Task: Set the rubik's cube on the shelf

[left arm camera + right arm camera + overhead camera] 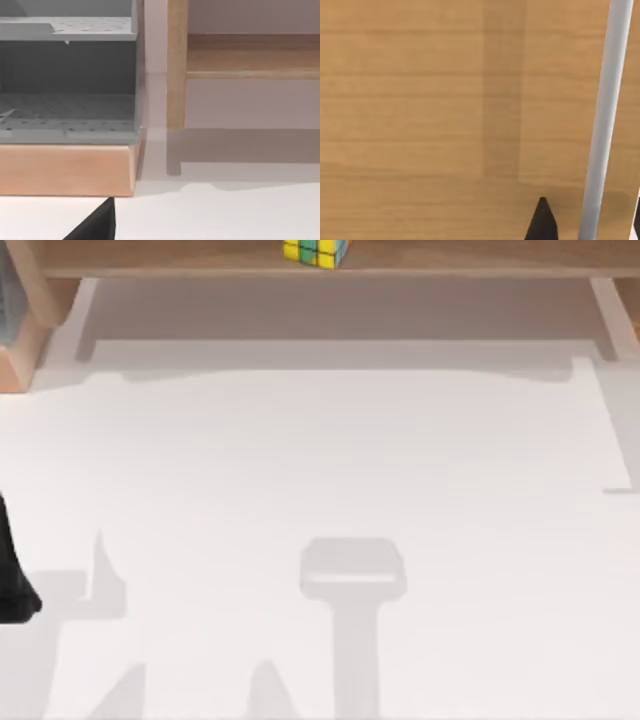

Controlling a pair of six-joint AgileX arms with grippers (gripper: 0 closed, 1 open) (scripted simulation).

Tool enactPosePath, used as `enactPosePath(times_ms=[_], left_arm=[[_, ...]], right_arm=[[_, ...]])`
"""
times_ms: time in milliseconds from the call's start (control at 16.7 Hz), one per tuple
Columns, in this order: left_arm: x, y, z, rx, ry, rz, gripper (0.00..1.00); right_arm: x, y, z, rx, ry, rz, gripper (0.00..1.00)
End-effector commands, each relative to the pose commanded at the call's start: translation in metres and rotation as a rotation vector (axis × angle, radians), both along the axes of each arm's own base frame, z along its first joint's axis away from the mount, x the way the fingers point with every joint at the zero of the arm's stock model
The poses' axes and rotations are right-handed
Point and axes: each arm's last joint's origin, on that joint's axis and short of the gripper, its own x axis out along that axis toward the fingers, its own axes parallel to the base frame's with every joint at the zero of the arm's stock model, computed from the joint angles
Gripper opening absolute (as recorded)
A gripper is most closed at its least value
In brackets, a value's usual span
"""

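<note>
On the shelf (150,255) the rubik's cube (316,251) already sits, so only retreat seems left; I cannot tell either gripper's jaw state.

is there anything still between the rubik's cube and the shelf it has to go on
Nothing visible stands in the way. In the top view the rubik's cube already sits on the shelf, near the middle of the long wooden board. No gripper is on it.
</note>
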Motion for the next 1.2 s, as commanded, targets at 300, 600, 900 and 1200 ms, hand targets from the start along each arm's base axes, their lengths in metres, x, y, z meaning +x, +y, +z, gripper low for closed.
enactPosePath(times_ms=[300, 600, 900, 1200], left_arm=[[0.0, 0.0, 0.0, 0.0, 0.0, 0.0, 1.0], [0.0, 0.0, 0.0, 0.0, 0.0, 0.0, 1.0], [0.0, 0.0, 0.0, 0.0, 0.0, 0.0, 1.0], [0.0, 0.0, 0.0, 0.0, 0.0, 0.0, 1.0]], right_arm=[[0.0, 0.0, 0.0, 0.0, 0.0, 0.0, 0.0], [0.0, 0.0, 0.0, 0.0, 0.0, 0.0, 0.0], [0.013, -0.002, -0.002, 0.006, 0.006, -0.007, 0.0], [0.049, -0.003, 0.0, 0.0, -0.002, -0.001, 0.0]])
